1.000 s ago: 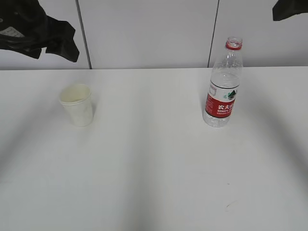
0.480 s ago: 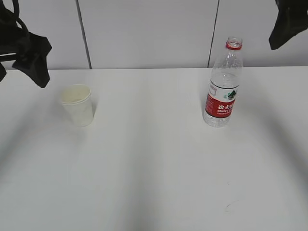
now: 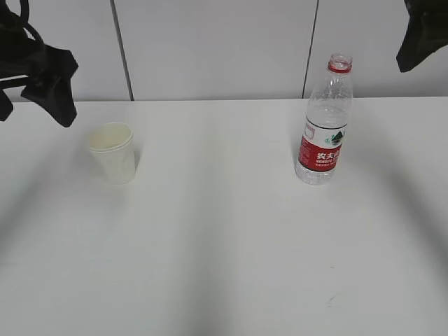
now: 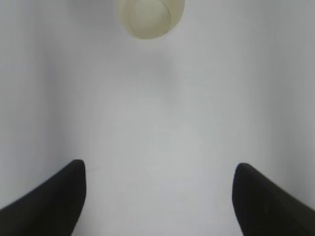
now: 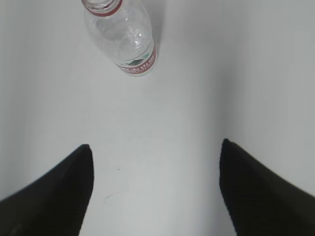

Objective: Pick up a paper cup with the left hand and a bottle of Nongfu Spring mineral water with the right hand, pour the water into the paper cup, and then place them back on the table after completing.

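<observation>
The cream-white paper cup (image 3: 113,152) stands upright on the white table (image 3: 224,231) at the left. It also shows at the top of the left wrist view (image 4: 150,17). The uncapped Nongfu Spring bottle (image 3: 324,126) with its red label stands upright at the right, and at the top of the right wrist view (image 5: 122,37). My left gripper (image 4: 158,169) is open and empty, high above the table, with the cup ahead of it. My right gripper (image 5: 155,152) is open and empty, high above the table, with the bottle ahead of it. In the exterior view both arms show only as dark shapes in the top corners.
A pale panelled wall (image 3: 217,49) runs behind the table's far edge. A faint dark mark (image 3: 334,298) lies on the tabletop at the front right.
The left arm has swung down and leftward at the top left corner. The right arm has dropped further into view at the top right. Cup and bottle have not moved.
</observation>
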